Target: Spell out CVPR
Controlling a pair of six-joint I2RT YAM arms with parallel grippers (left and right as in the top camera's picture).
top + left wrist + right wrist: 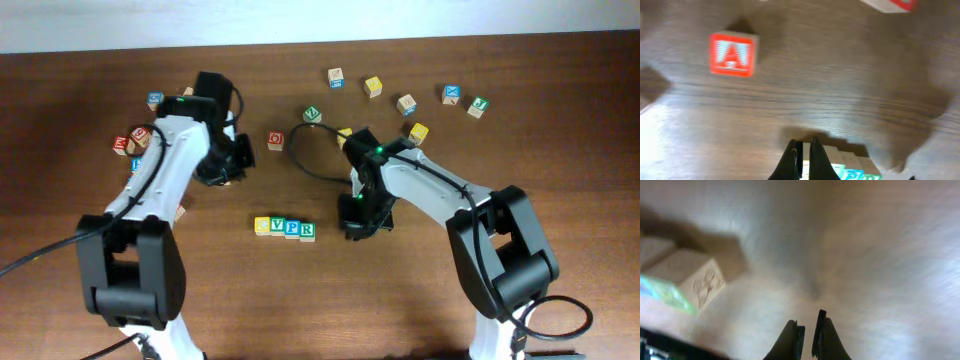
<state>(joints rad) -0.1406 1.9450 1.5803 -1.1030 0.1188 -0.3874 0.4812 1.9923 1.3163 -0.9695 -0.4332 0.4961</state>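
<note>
Your left gripper (803,143) has its jaws almost together, empty; the red A block (732,54) sits far left. Four-block row (284,228) lies near centre between the arms. Just right of it, your right gripper (807,316) is also nearly closed and empty, with a wooden block (696,282) to its left.

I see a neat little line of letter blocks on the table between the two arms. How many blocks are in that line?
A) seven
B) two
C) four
C: in the overhead view the row of blocks is made up of four cubes set side by side, apart from the loose ones scattered farther back.
</note>
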